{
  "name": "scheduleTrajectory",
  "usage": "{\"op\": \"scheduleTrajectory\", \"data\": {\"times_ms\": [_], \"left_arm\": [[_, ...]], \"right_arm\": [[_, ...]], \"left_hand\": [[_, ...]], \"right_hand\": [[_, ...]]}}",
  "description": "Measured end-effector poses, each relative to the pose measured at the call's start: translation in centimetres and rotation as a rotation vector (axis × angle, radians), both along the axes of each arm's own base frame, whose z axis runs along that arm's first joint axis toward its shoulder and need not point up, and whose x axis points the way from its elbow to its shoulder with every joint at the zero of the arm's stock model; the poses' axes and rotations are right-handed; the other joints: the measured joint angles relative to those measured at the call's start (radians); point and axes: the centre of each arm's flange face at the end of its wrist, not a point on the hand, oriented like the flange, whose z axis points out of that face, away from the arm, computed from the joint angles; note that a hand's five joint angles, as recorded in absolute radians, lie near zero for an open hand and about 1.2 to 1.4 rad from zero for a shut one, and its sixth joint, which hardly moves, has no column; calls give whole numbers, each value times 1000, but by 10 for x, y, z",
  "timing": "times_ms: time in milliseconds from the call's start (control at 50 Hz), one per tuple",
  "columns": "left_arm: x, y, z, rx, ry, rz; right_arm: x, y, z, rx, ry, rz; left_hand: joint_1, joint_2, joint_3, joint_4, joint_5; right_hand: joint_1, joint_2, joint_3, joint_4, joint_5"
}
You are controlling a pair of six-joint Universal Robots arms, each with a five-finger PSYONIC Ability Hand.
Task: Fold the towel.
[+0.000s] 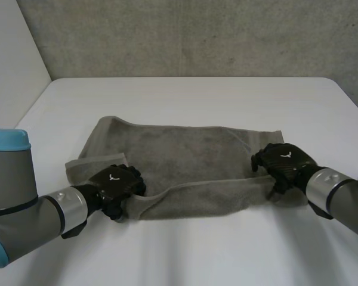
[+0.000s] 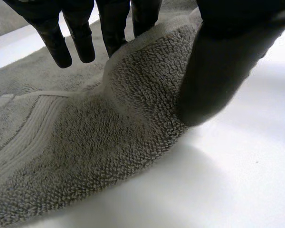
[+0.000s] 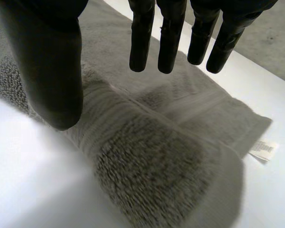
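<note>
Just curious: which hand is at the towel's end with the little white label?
The right hand: the label pokes out from the towel corner near it; the left hand is at the other end.

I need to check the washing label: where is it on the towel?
In the right wrist view, the white label sticks out beside a towel corner onto the table, out past the right hand.

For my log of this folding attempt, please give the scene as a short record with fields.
towel: grey, spread on the white table, near edge raised
left hand: pinches the near edge, towards its left end
right hand: open over the near right corner, fingers straight
label: white, on a towel corner near the right hand
fold: not yet made
</note>
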Motion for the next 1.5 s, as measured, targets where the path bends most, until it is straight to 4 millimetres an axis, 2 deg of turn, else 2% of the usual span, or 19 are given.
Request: {"op": "scheduleTrajectory", "data": {"times_ms": [120,300,420,640,780,980,1260,1340,1500], "left_arm": [[3,2,-1,27,-10,7],[11,10,14,28,-23,19],[17,16,23,10,-22,32],[27,15,20,28,-23,69],[31,8,18,18,-23,89],[34,6,18,9,-22,103],[32,16,14,30,-19,82],[31,17,14,32,-19,78],[30,20,13,38,-20,72]], "right_arm": [[20,1,-12,32,-12,44],[45,12,-21,77,-35,103],[51,19,-22,85,-34,123],[38,33,-29,167,5,111],[21,39,-27,167,39,100],[3,41,-17,141,66,65],[-12,71,10,162,64,84],[-13,69,17,148,43,87],[-9,45,27,56,-20,60]], "left_hand": [[327,326,0,0,340],[344,339,0,0,370],[344,339,0,0,370],[344,340,0,0,370],[344,340,0,0,370],[344,341,0,0,370],[344,342,0,0,370],[344,342,0,0,370],[344,342,0,0,370]], "right_hand": [[-48,-40,0,0,-58],[-83,-77,0,0,-103],[-84,-77,0,0,-106],[-84,-77,0,0,-99],[-84,-77,0,0,-90],[-84,-77,0,0,-90],[-84,-77,0,0,-89],[-84,-77,0,0,-89],[-84,-77,0,0,-91]]}}
